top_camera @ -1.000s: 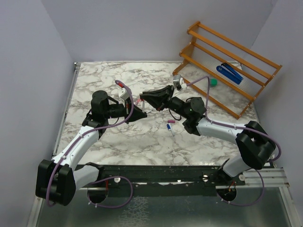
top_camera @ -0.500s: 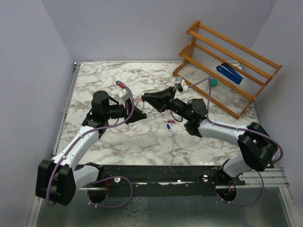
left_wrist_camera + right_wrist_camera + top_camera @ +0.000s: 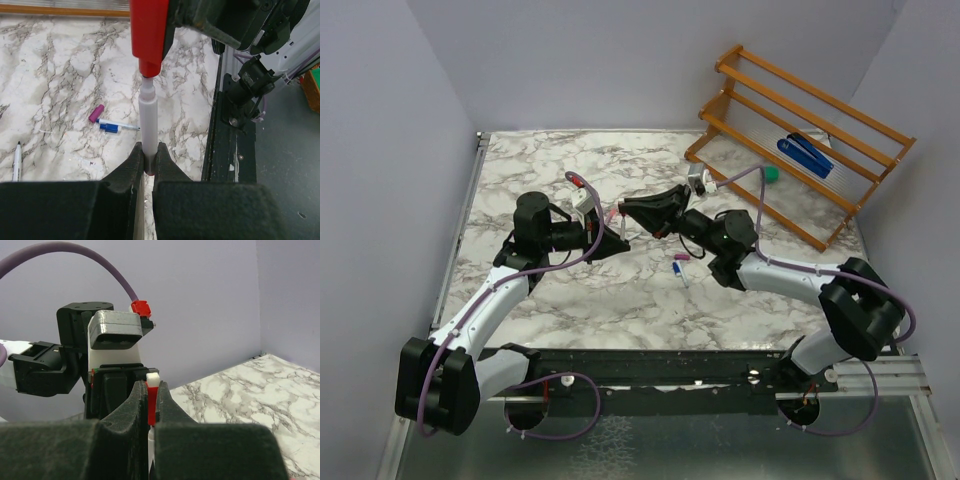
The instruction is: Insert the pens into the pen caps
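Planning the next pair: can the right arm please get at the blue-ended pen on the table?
Probably not yet: the blue-ended pen lies unobstructed nearby, but the right gripper is shut on the red cap.

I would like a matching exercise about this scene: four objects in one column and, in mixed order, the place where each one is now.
Objects:
1. red cap
2. white pen
3. pink cap
4. blue stapler

Places:
A. lying on the table
B. on the wooden rack
C. gripped by the left gripper
D. gripped by the right gripper

Pairs: 1-D, 2-C, 3-A, 4-B.
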{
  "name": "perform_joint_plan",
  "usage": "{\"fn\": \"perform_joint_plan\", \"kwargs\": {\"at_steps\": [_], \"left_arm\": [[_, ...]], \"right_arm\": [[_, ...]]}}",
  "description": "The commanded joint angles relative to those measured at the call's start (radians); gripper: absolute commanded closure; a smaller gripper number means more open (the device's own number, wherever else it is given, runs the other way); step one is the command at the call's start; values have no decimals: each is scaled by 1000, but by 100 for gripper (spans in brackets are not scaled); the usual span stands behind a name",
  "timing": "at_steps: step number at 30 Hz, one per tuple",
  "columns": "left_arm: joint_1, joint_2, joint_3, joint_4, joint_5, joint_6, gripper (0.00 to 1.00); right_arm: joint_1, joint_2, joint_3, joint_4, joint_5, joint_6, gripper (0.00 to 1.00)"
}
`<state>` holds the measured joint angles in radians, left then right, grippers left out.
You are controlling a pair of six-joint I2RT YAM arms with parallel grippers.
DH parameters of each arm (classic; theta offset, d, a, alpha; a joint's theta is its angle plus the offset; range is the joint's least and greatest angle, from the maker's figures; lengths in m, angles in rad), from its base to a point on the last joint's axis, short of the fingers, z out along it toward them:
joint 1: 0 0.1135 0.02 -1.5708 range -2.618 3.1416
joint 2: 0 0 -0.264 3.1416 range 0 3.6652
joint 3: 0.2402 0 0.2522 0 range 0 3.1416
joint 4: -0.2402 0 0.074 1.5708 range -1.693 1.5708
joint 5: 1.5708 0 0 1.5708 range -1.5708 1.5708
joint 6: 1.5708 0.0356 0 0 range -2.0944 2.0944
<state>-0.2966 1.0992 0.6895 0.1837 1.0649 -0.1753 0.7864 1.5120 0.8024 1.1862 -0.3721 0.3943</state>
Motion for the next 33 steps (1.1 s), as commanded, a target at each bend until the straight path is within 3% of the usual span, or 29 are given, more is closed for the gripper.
{"fn": "perform_joint_plan", "kwargs": {"at_steps": [1, 33], "left_arm": [[1, -20, 4, -4, 0, 17, 100], [39, -60, 36, 37, -78, 28, 100]], "right_arm": [[8, 28, -2, 44, -1, 8, 99], [7, 60, -16, 9, -67, 67, 99]]}}
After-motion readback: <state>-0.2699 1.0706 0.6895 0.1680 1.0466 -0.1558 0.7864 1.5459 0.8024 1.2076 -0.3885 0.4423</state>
